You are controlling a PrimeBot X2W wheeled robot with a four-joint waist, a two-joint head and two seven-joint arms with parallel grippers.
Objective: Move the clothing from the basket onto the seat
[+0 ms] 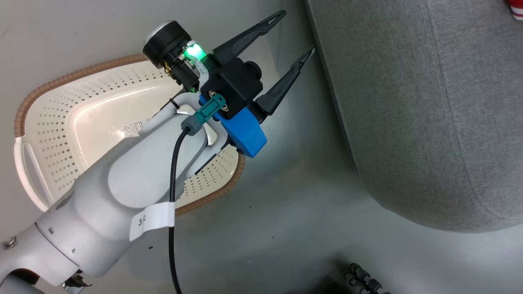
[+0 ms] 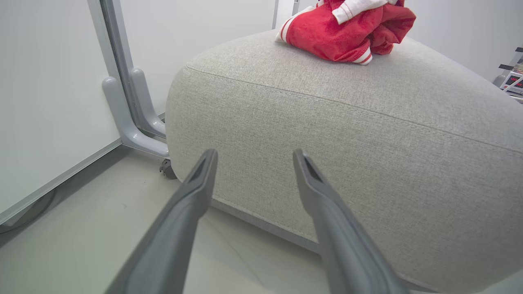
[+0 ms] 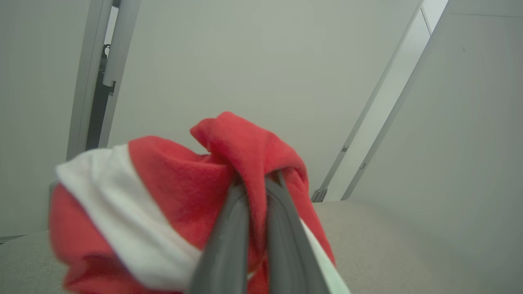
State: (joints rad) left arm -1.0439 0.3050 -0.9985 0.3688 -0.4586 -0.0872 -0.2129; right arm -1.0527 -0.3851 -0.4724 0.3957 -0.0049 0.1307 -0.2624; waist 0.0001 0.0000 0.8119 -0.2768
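Red cloth with white panels: the clothing [image 3: 171, 192] looks soft, light and limp; it bunches into folds with no stiff edge. Judgement: not fragile, not slippery, the nap should give the fingers purchase; it will drape and trail if lifted. The best hold is a thick gathered ridge near the middle of the heap; a thin striped hem would let the rest hang long and drag.

Right gripper [image 3: 258, 179] is closed tight on just such a ridge; the red fold is pinched between both fingers and humps over their tips; grey seat [image 3: 388, 245] shows beneath the bundle.

Left wrist view: the clothing [image 2: 339, 36] lies crumpled on top of the seat [image 2: 327, 143], well back from its rounded corner; cannot tell whether the heap is one garment or two.

Left gripper [image 1: 297, 32] holds nothing; fingers spread wide, hanging over the floor [image 1: 286, 212] between basket and seat, aimed at the seat's side.

Basket [image 1: 81, 71] sits on the floor; base bare, label sticker showing; the left forearm hides part of it.

Judgement: the transfer is nearly complete; the right gripper's release is not yet made.
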